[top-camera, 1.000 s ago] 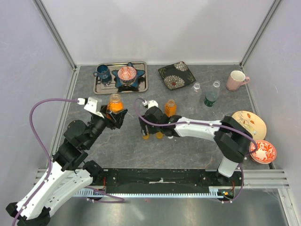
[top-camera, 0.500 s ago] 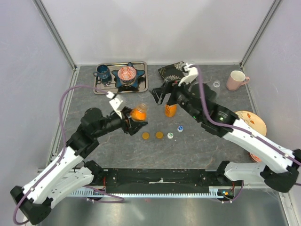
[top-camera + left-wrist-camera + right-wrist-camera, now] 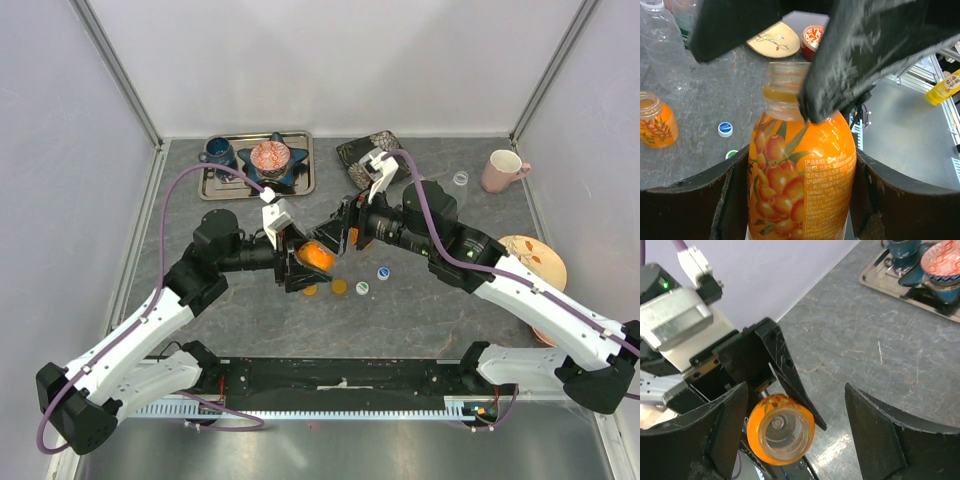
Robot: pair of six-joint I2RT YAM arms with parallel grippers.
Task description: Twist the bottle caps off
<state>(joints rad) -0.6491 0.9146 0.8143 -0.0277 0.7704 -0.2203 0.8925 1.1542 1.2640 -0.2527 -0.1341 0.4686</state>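
1. Four small round caps lie loose in a short row on the grey worktop (image 3: 230, 330), just in front of the two hands: the left orange cap (image 3: 310, 290), the right orange cap (image 3: 339, 286), the green-and-white cap (image 3: 362, 288) and the blue-and-white cap (image 3: 383, 272).
2. The caps lie flat and apart from one another. The blue-and-white one sits a little farther back than the rest.
3. The left hand (image 3: 297, 262) is clamped on the orange bottle (image 3: 318, 256), one finger on each side of its labelled body.
4. The bottle's mouth is bare and open.
5. The right hand (image 3: 336, 234) has its fingers spread apart. They straddle the bottle's neck, and nothing is gripped between them.
6. A second open orange bottle (image 3: 655, 122) stands on the worktop near the caps.
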